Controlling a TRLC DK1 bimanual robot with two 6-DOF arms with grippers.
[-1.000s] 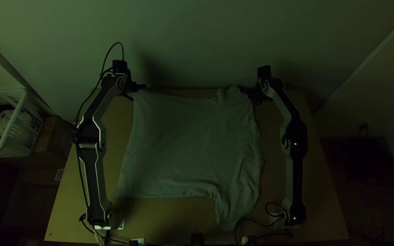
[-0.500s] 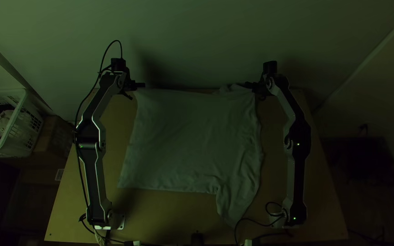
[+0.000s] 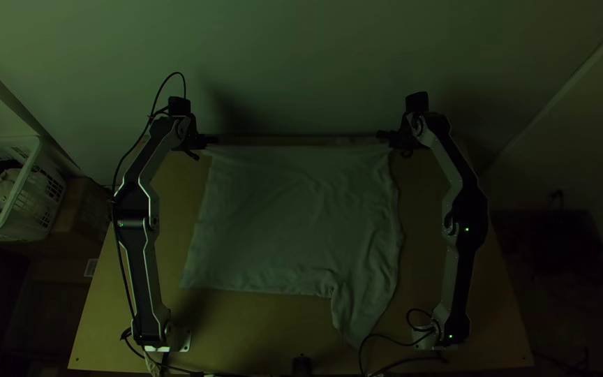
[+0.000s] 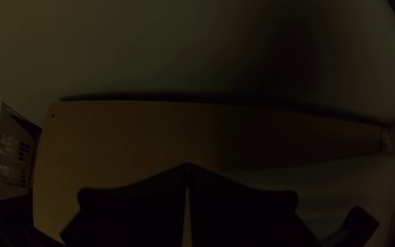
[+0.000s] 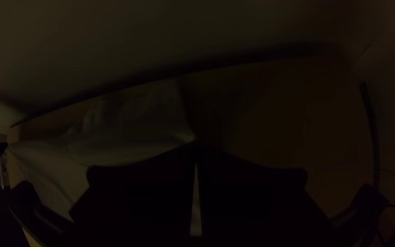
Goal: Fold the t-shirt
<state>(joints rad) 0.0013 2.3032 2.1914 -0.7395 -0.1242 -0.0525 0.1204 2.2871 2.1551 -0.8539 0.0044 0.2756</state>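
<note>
My left gripper [image 3: 211, 139] is at the far left corner of the t-shirt [image 3: 294, 216], my right gripper [image 3: 386, 135] at its far right corner. Both are shut on the cloth, its far edge pulled straight between them. The body lies spread on the table, with a sleeve-like part pointing to the near side at the right and creases along that side. In the left wrist view the fingers of my left gripper [image 4: 188, 168] meet at their tips, with the shirt [image 4: 348, 180] beside them. A cloth corner [image 5: 179, 130] ends at my right gripper [image 5: 196, 145].
The wooden table [image 3: 246, 331] ends at a wall [image 3: 301, 63] on its far side. A white basket [image 3: 33, 185] holding cloth stands off the left edge. Cables [image 3: 392, 338] lie by the right arm's base, and a small dark object [image 3: 302, 366] sits at the near edge.
My right gripper has moved right and slightly farther away; the left one has come slightly nearer. The shirt's bunched far right edge is now taut, and its near left edge has shifted away from the bases.
</note>
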